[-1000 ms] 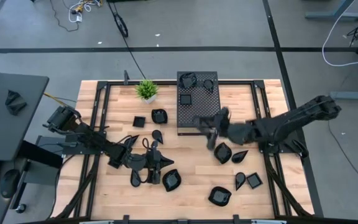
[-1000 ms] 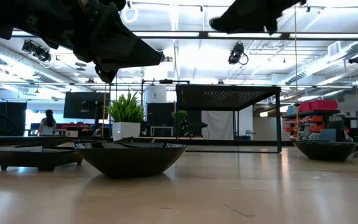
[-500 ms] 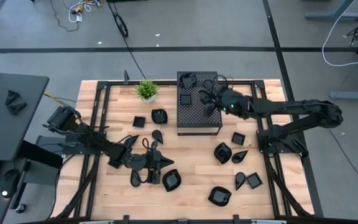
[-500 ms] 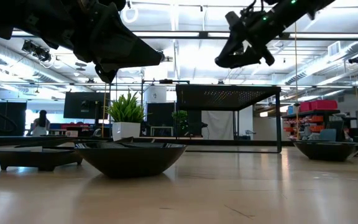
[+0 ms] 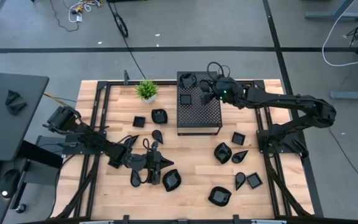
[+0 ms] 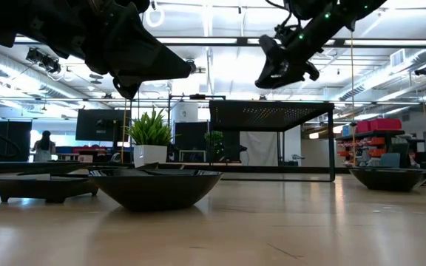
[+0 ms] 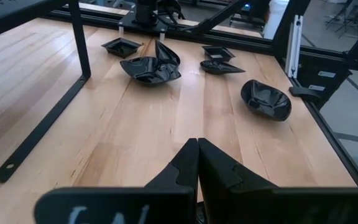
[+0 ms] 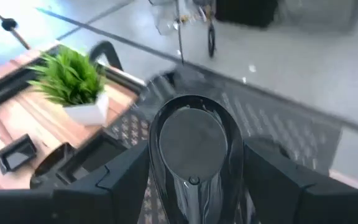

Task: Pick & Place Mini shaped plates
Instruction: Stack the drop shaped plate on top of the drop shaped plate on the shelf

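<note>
Hovering low over the counter's (image 5: 104,199) near half, left gripper (image 5: 164,163) with fingers pressed together, empty, ringed by mini shaped plates (image 5: 171,180). More plates scattered near the right edge (image 5: 219,196), with bare wood between the two clusters. Farther back, perforated box (image 5: 199,118) mid-counter, three plates already on top. Above its far end, right gripper (image 5: 207,91) clamped on a teardrop plate (image 8: 193,149). Beside the box, potted plant (image 5: 146,90) at the far edge.

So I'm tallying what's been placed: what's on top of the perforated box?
On the perforated box lie a square plate, a teardrop plate and a dark plate at its far corner. The right gripper, holding another teardrop plate, covers the one beneath it.
</note>
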Robot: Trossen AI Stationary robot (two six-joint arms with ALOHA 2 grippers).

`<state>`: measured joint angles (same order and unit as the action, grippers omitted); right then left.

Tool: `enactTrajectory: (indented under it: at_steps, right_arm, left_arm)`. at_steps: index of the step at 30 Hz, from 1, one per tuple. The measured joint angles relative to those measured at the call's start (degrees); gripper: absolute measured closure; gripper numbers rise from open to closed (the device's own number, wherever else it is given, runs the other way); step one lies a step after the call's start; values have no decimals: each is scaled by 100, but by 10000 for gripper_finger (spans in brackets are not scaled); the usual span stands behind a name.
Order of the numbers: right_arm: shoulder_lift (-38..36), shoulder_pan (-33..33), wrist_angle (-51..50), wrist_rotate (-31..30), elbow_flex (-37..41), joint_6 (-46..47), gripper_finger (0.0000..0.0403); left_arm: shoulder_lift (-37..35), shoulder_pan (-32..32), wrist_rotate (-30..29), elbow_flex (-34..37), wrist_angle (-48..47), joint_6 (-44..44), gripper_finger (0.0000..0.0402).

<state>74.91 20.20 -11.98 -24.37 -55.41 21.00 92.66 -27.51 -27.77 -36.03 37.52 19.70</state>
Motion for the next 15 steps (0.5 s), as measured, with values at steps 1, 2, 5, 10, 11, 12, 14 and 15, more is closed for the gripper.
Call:
enactTrajectory:
  at_steps: [1, 2, 5, 10, 11, 12, 14, 15]
  right_arm:
    - [-2, -2, 50, 0, -3, -174, 156]
    - [-14, 1, 50, -3, -3, -246, 156]
    - [-28, 1, 141, -26, -3, 8, 156]
    - [-31, 92, 96, -265, -3, 365, 156]
    - [-31, 106, 78, -341, -3, 367, 156]
    - [-31, 118, 43, -423, -3, 385, 156]
    - [-31, 136, -11, -564, -3, 431, 156]
    - [-31, 146, -59, -604, -3, 471, 156]
  left_arm:
    - [0, 0, 0, 0, -1, 0, 388]
    - [0, 0, 0, 0, 0, 0, 388]
    - [0, 0, 0, -1, 0, 0, 388]
    - [0, 0, 1, -2, 0, 2, 388]
    - [0, 0, 1, -1, 0, 2, 388]
    - [0, 0, 1, -1, -1, 2, 388]
    - [0, 0, 2, -2, 0, 2, 388]
    - [0, 0, 2, 0, -1, 2, 388]
